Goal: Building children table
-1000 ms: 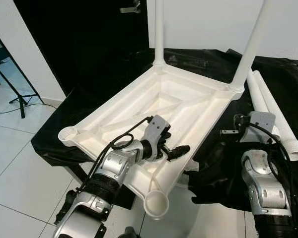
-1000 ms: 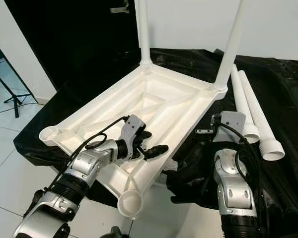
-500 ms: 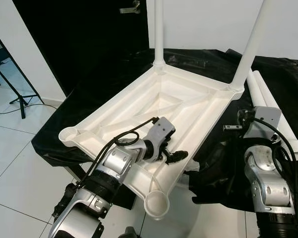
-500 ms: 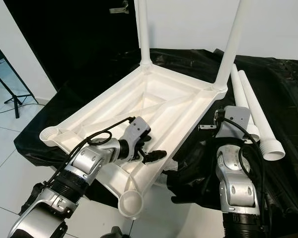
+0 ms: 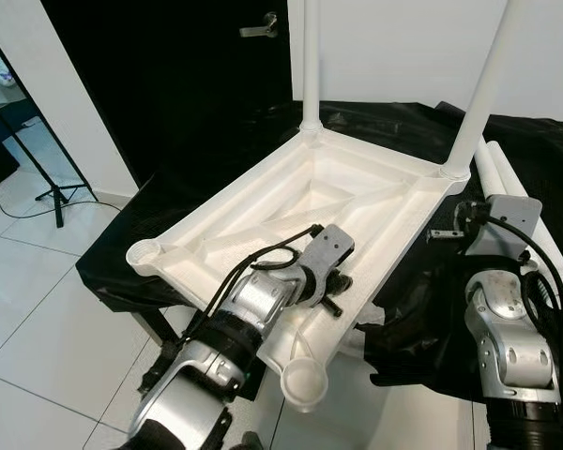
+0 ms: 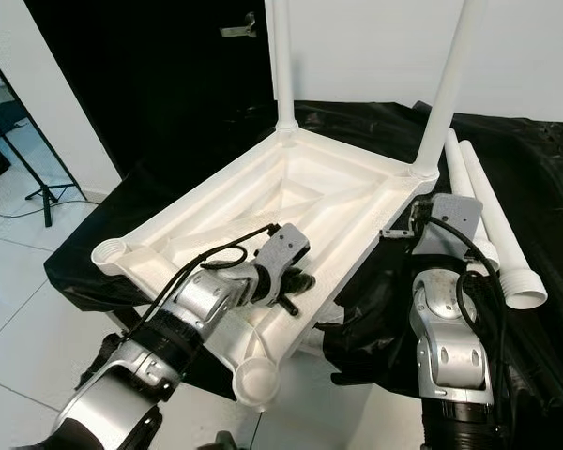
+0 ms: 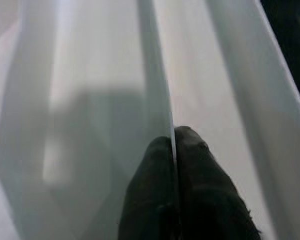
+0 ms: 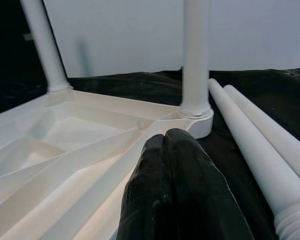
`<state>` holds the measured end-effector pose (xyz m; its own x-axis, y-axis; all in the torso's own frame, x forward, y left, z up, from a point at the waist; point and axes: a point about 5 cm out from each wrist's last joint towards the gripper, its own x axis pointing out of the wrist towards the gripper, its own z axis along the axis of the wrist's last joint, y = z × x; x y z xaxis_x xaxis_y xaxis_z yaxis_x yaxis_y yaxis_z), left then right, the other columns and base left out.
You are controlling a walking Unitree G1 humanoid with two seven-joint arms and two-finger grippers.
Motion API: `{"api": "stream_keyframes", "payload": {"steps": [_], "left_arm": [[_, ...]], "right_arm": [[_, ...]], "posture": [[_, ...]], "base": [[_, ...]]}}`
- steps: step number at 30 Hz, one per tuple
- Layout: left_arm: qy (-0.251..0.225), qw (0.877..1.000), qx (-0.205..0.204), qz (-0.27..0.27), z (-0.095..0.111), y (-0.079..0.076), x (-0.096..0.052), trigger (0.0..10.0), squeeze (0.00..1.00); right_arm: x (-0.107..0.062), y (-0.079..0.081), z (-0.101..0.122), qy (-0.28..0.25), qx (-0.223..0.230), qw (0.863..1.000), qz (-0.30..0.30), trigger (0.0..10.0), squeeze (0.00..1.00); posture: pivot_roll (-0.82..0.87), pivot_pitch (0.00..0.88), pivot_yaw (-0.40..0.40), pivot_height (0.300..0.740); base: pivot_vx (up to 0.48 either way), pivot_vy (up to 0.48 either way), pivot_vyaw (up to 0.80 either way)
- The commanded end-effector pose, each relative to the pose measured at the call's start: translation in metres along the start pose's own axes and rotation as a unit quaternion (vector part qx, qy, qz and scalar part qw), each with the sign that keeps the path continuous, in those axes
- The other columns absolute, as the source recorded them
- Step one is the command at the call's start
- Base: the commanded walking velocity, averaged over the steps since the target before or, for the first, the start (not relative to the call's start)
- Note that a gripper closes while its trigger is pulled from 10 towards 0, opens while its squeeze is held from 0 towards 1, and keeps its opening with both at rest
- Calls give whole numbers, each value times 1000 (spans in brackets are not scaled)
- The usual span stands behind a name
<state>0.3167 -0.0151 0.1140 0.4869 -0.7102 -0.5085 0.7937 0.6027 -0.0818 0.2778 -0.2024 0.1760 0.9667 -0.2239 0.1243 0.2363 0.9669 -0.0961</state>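
the upturned tabletop [image 5: 291,202] lies on the black-draped desk [image 5: 122,253], two legs standing at its far corners. the spare legs [image 6: 493,225] lie lengthwise just beyond the right hand [image 8: 177,192], fingers together; the left hand [image 7: 174,185] pinches a tabletop rib.

Both arms are built of rounded, brushed-silver segments joined by dark ribbed collars, with small screws set into the casings. The left arm [image 5: 227,337] carries looped black cables running along its forearm to a grey boxy wrist housing. The right arm [image 5: 503,328] has the same grey housing and a black cable curving over it. Each end effector ends in two long, matte black fingers [image 8: 177,190] with softly rounded tips.
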Motion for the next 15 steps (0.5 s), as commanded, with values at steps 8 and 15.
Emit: {"api": "stream_keyframes", "payload": {"steps": [8, 15], "left_arm": [[8, 991, -95, 90, -20, 16, 7, 0, 0], [-26, 982, -148, 113, -15, 18, 9, 0, 0]], "right_arm": [[-2, 5, 0, 6, 8, 1000, 12, 10000, 0], [-3, 8, -1, 11, 11, 1000, 21, 10000, 0]], "posture": [[89, 0, 50, 740], [92, 0, 49, 740]], "base": [[0, 0, 0], [0, 0, 0]]}}
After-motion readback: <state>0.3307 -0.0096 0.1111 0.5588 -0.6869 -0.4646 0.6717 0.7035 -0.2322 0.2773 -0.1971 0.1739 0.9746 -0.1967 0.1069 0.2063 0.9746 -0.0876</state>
